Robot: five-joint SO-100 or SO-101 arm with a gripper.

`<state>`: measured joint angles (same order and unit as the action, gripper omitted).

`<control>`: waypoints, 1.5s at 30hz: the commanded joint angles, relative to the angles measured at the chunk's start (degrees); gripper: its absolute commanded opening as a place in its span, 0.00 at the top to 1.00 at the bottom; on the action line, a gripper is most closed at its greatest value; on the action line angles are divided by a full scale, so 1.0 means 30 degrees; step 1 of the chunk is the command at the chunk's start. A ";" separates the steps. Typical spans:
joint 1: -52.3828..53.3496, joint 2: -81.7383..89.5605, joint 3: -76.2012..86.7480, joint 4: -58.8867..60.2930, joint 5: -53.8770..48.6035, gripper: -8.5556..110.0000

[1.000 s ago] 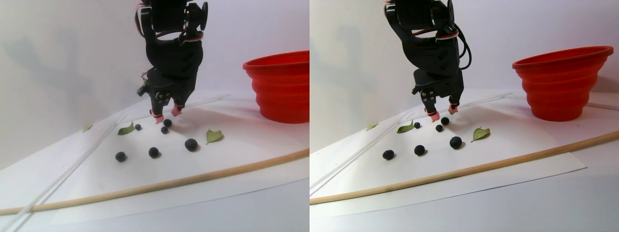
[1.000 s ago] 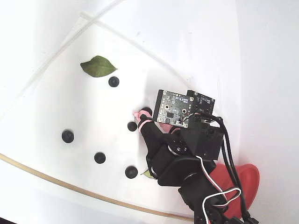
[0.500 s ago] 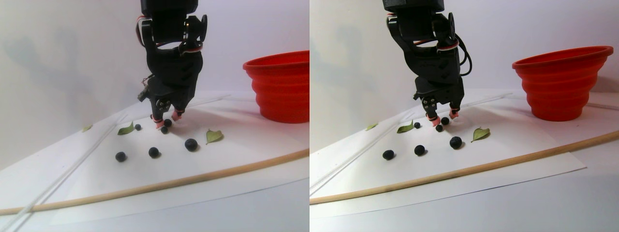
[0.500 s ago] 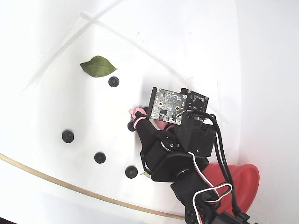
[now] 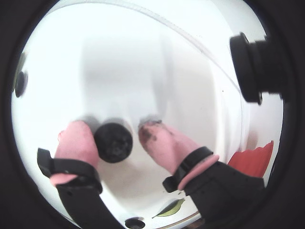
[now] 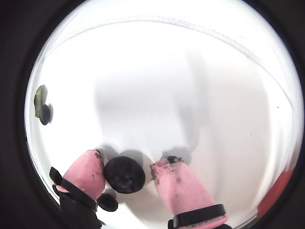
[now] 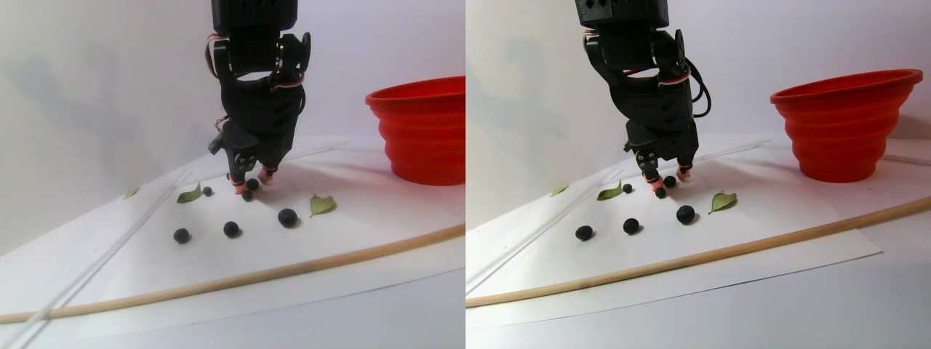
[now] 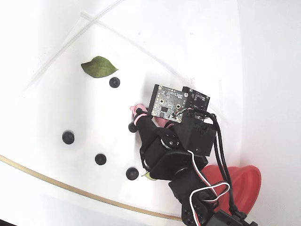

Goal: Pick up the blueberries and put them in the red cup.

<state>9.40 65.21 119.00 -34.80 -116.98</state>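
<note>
While the pincer [image 6: 127,171] stands parted, a blueberry [image 6: 125,174] lies between its pink fingertips [image 6: 88,171], beside one.

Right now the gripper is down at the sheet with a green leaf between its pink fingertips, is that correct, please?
Not quite: between the gripper's pink fingertips sits a blueberry, not a leaf, as both wrist views show. The gripper is indeed down at the white sheet; the green leaves lie apart from it in the stereo pair view.
</note>
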 commanded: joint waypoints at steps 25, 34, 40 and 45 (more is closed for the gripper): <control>-0.0469 0.1494 0.0410 0.0000 0.0264 0.81; -0.0352 0.2783 0.0967 0.0586 0.0322 0.81; -0.0205 0.3896 0.1348 0.1172 0.0381 0.81; 0.0000 0.4834 0.1611 0.1699 0.0381 0.81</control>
<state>9.32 72.25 123.40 -30.15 -116.37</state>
